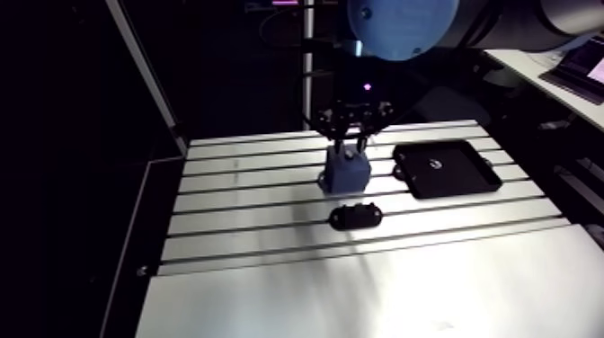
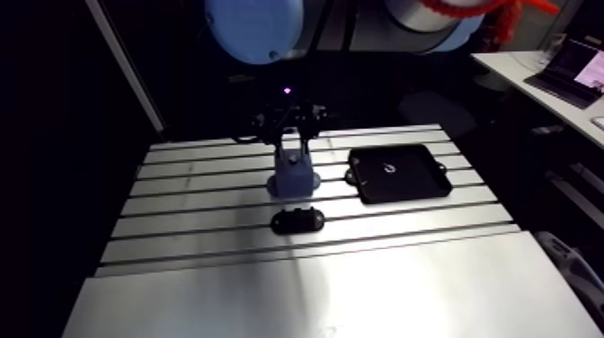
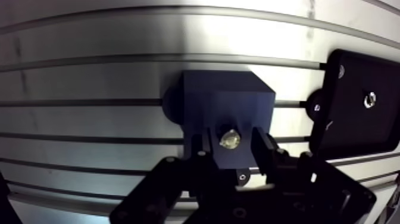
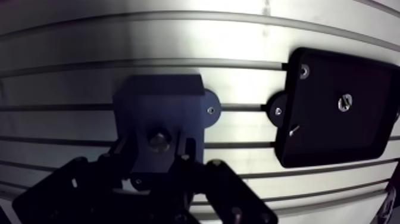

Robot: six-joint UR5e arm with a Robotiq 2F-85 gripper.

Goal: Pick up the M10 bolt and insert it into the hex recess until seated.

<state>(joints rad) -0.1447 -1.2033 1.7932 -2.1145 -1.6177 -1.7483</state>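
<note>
The block [image 1: 344,173] stands on the table [image 1: 270,297] mid-width, nearer the far edge. The bolt [image 3: 230,140] sits in its top. The gripper [image 3: 231,143] hangs over it, one finger on each side of the bolt. A bracket [image 1: 356,216] lies just before the block, and a tray [image 1: 463,175] lies beside it toward the right edge, a small metal piece [image 1: 434,164] in it

Nothing readable anywhere in these, honestly. The blue block [image 3: 229,104], the black tray [image 4: 333,119] and the slotted desk [image 1: 270,297] carry no lettering, numbers or logos that I can make out in either the arm view or the wrist view.
</note>
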